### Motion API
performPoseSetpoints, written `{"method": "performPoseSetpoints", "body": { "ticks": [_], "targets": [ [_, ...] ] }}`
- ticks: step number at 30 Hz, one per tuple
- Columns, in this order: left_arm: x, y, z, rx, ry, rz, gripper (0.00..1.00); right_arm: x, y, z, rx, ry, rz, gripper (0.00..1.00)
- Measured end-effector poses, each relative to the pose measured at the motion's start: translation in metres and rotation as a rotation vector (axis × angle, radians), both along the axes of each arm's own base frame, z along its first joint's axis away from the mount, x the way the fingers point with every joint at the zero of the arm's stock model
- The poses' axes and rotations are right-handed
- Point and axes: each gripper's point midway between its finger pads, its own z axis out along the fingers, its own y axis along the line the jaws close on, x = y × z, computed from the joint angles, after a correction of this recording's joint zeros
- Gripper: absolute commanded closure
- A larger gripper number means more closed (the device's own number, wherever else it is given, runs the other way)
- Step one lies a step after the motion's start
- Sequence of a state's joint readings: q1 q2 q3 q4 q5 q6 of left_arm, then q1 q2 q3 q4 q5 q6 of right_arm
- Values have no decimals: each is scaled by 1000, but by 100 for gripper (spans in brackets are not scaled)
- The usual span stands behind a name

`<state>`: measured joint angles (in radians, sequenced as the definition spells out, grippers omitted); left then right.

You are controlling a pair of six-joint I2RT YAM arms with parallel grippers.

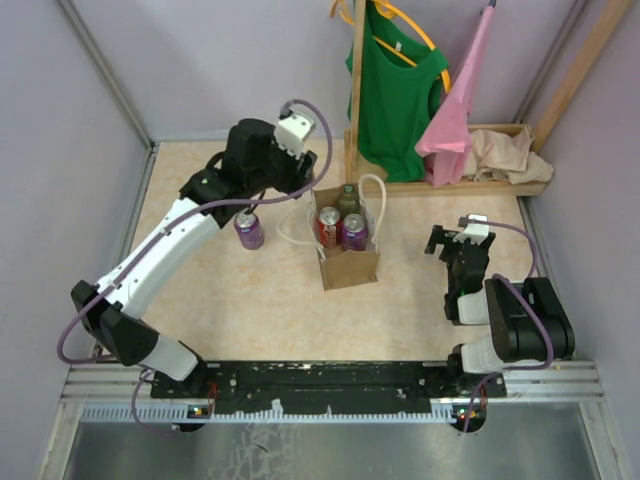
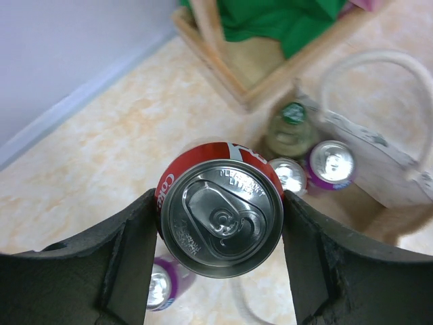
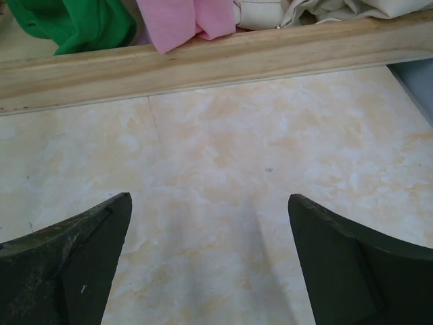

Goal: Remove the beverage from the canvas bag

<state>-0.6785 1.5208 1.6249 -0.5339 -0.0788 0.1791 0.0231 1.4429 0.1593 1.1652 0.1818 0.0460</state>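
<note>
Left of the bag, the left arm is reaching diagonally out from its base across the table, with its wrist folded over so that the left gripper is pointing more sideways than down. Its fingers are pinching a red can by its sides. The can is tilted well over, its top facing the wrist camera, and it is hanging outside the bag, higher than a purple can that is standing on the table beneath it. Inside the bag, three other drinks are standing close together. Over on the right, the right arm is sitting folded close to its base, and the right gripper is hovering low over the table with its fingers spread wide apart.
</note>
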Motion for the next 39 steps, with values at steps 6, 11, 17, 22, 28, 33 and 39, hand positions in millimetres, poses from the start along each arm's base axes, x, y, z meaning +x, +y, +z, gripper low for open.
{"method": "performPoseSetpoints", "body": {
  "ticks": [6,11,17,22,28,33,39],
  "targets": [
    [30,56,18,-17,-55,162,100,0,0,0,0,0,0,1],
    [50,93,1,-21,-24,254,100,0,0,0,0,0,0,1],
    [64,116,-42,-5,68,314,100,0,0,0,0,0,0,1],
    [65,103,-74,-46,139,263,100,0,0,0,0,0,0,1],
    [64,84,-106,-84,223,196,100,0,0,0,0,0,0,1],
    [60,76,-128,-88,287,160,100,0,0,0,0,0,0,1],
    [49,69,-153,-99,367,131,100,0,0,0,0,0,0,1]
  ]
}}
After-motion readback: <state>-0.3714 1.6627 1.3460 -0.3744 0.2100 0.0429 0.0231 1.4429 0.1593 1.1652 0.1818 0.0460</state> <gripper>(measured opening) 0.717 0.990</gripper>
